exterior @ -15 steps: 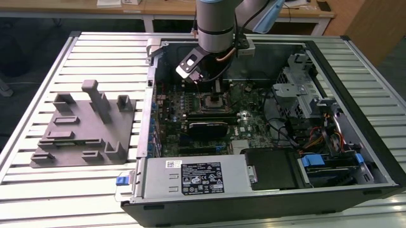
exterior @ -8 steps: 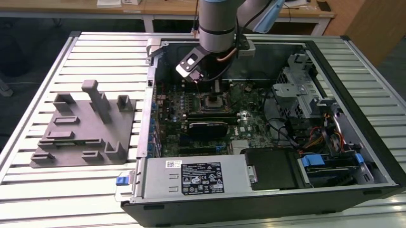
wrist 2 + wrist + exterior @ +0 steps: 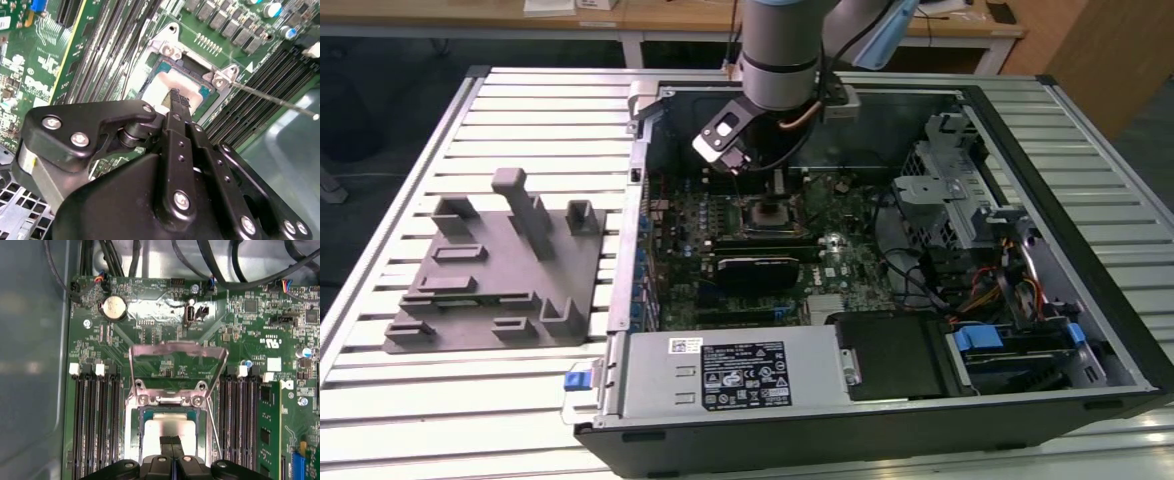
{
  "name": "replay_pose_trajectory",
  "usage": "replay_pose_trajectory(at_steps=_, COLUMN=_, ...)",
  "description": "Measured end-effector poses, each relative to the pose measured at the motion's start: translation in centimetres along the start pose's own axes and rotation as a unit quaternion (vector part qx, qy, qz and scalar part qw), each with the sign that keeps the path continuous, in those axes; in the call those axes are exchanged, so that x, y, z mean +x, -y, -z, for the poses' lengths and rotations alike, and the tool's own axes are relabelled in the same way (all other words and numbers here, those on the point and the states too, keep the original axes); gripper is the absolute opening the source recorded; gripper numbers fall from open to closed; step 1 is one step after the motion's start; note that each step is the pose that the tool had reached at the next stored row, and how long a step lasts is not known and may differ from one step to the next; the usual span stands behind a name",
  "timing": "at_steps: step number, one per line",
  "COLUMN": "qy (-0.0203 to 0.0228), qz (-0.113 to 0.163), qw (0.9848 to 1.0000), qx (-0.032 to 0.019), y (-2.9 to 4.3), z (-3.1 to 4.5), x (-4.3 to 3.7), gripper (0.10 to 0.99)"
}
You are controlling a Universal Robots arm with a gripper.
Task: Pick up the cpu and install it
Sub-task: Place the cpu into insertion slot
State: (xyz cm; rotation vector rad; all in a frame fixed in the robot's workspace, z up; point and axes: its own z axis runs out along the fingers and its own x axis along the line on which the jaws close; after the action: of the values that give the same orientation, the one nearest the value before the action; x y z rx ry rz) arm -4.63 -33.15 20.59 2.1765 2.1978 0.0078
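The cpu (image 3: 167,427), a pale silver square, lies flat in the open socket on the green motherboard (image 3: 165,335); it also shows in the second wrist view (image 3: 156,91). My gripper (image 3: 170,442) hangs straight over it with its two black fingers pressed together, tips at or just above the chip's top (image 3: 176,97); I cannot tell whether they touch it. The socket's metal load plate (image 3: 177,352) stands flipped open, and its thin lever (image 3: 272,98) sticks out sideways. In the exterior view the gripper (image 3: 774,188) reaches down into the open computer case above the socket (image 3: 767,213).
A grey plastic fixture (image 3: 494,265) with upright blocks sits on the slatted table at the exterior view's left. Inside the case are a black module (image 3: 754,268), the power supply (image 3: 720,375), a metal drive cage (image 3: 961,190) and cables. Memory slots (image 3: 95,425) flank the socket.
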Motion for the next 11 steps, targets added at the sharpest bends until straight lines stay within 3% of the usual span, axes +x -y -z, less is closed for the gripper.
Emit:
replay_pose_trajectory(at_steps=4, qy=0.0002, qz=0.0, qw=1.0, qx=0.0001, y=-0.22, z=0.13, x=-0.01, gripper=0.106)
replay_pose_trajectory(at_steps=11, qy=0.0, qz=0.0, qw=1.0, qx=0.0, y=-0.3, z=2.21, x=-0.07, gripper=0.106)
